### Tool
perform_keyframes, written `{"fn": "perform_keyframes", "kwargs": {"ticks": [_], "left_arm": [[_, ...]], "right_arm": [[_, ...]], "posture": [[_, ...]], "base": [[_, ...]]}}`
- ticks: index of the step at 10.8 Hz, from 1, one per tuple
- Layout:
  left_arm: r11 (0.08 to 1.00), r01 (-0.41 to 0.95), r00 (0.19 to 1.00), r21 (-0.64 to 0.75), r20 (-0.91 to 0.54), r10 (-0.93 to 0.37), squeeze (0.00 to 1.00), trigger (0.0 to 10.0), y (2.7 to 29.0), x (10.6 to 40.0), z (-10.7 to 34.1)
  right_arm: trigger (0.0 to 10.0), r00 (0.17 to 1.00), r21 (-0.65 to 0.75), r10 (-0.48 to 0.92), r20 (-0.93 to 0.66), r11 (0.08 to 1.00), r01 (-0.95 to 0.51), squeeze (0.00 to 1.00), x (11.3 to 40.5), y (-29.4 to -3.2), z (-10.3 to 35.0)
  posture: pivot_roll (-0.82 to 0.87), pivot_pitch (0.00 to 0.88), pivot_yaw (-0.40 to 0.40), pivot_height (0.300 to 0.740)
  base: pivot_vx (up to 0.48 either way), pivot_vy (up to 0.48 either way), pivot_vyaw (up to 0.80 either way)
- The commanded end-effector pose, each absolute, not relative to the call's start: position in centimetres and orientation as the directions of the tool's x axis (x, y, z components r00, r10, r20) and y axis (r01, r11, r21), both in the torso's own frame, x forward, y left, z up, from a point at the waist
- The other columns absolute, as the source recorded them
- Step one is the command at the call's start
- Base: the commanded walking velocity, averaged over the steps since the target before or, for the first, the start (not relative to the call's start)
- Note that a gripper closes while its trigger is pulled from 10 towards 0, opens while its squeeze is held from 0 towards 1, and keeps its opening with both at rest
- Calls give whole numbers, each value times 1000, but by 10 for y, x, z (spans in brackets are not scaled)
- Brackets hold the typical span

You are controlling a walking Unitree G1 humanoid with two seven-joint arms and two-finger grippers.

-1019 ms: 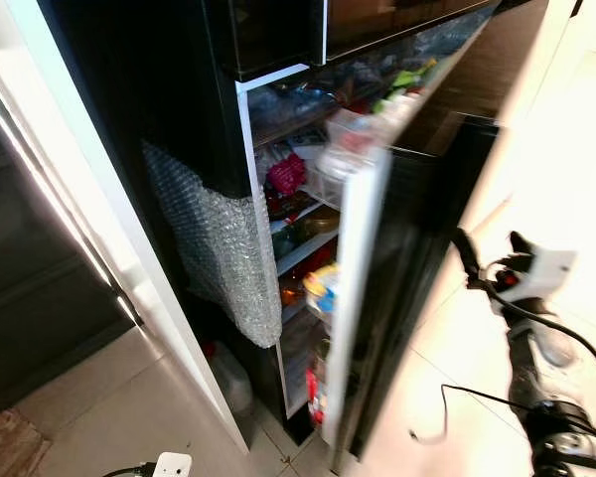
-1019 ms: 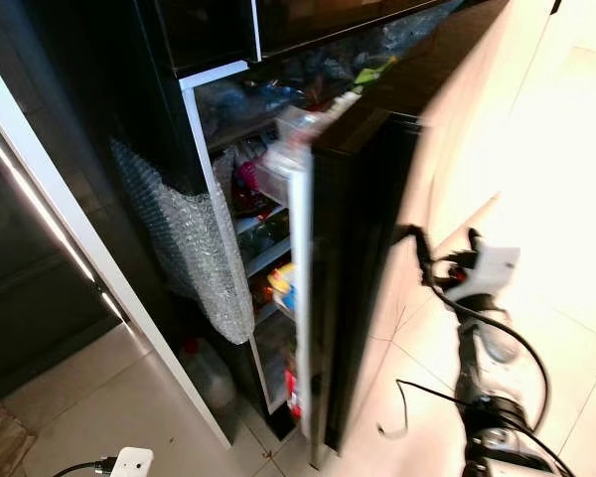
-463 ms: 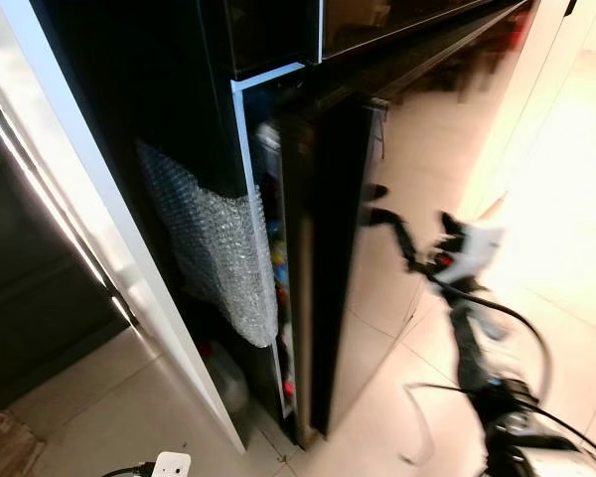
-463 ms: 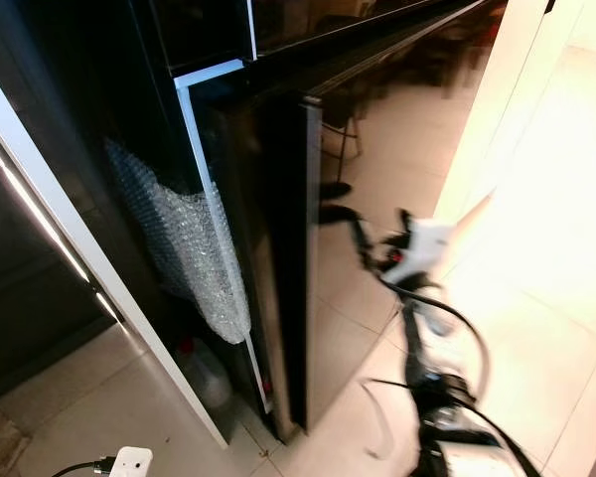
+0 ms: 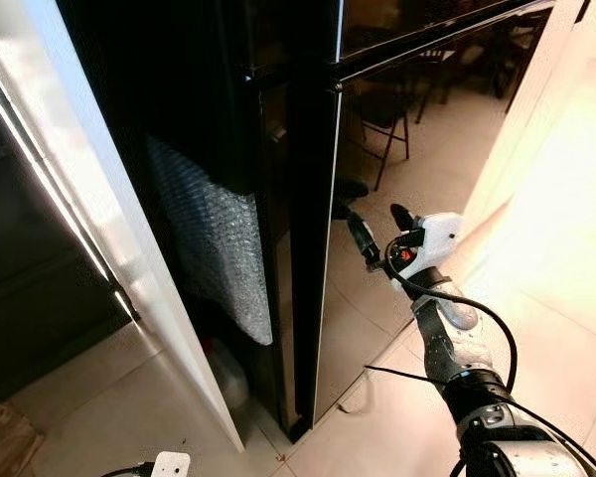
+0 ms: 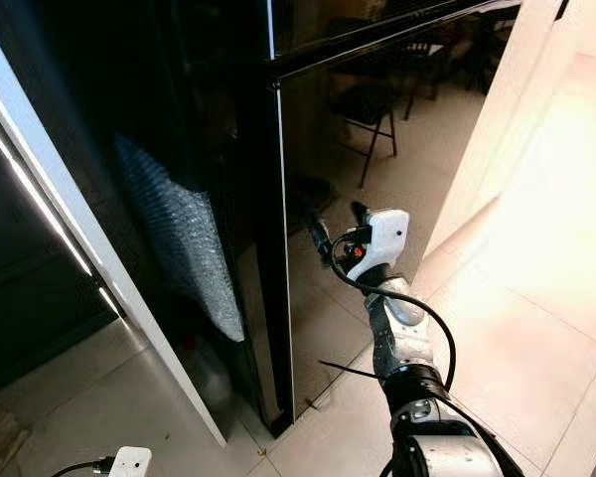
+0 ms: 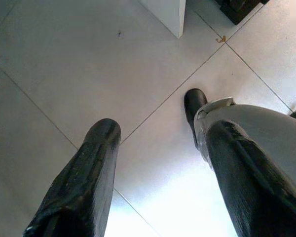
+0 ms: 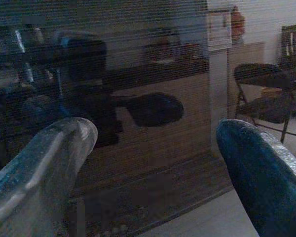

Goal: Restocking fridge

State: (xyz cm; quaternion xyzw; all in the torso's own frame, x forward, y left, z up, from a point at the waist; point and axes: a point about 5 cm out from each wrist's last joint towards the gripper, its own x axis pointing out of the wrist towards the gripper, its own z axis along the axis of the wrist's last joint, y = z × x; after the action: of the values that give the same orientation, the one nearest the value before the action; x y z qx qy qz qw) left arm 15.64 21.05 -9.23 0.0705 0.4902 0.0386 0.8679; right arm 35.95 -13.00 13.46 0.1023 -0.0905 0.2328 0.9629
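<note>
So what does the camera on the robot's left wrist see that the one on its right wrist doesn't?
The left wrist view looks down at the pale tiled floor, with a white panel's corner at the edge. The right wrist view faces the glossy black fridge door, which mirrors a folding chair and furniture behind the robot. What they share: each looks out between its own gripper's two black fingers, spread apart and holding nothing, the left gripper over the floor and the right gripper close to the door.
</note>
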Motion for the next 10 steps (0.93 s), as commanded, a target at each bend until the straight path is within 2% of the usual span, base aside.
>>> {"fn": "perform_keyframes", "kwargs": {"ticks": [1, 6, 9, 10], "left_arm": [[987, -17, 517, 158, -843, 144, 0, 10000, 211, 156, -92], [988, -13, 518, 156, -844, 141, 0, 10000, 211, 156, -92], [988, -16, 518, 153, -844, 139, 0, 10000, 210, 155, -93], [988, -18, 518, 153, -844, 140, 0, 10000, 210, 155, -93]], "right_arm": [[10000, 848, 135, 477, 230, 848, -513, 0, 361, -122, 141], [10000, 849, 126, 486, 206, 847, -516, 0, 357, -130, 134], [10000, 908, 100, 374, 189, 913, -396, 0, 349, -161, 127], [10000, 937, 91, 301, 176, 943, -320, 0, 342, -179, 121]], "posture": [[-18, 0, -10, 740], [-29, 0, -10, 740], [-22, 0, -20, 740], [-27, 0, -20, 740]], "base": [[0, 0, 0], [0, 0, 0], [0, 0, 0], [0, 0, 0]]}}
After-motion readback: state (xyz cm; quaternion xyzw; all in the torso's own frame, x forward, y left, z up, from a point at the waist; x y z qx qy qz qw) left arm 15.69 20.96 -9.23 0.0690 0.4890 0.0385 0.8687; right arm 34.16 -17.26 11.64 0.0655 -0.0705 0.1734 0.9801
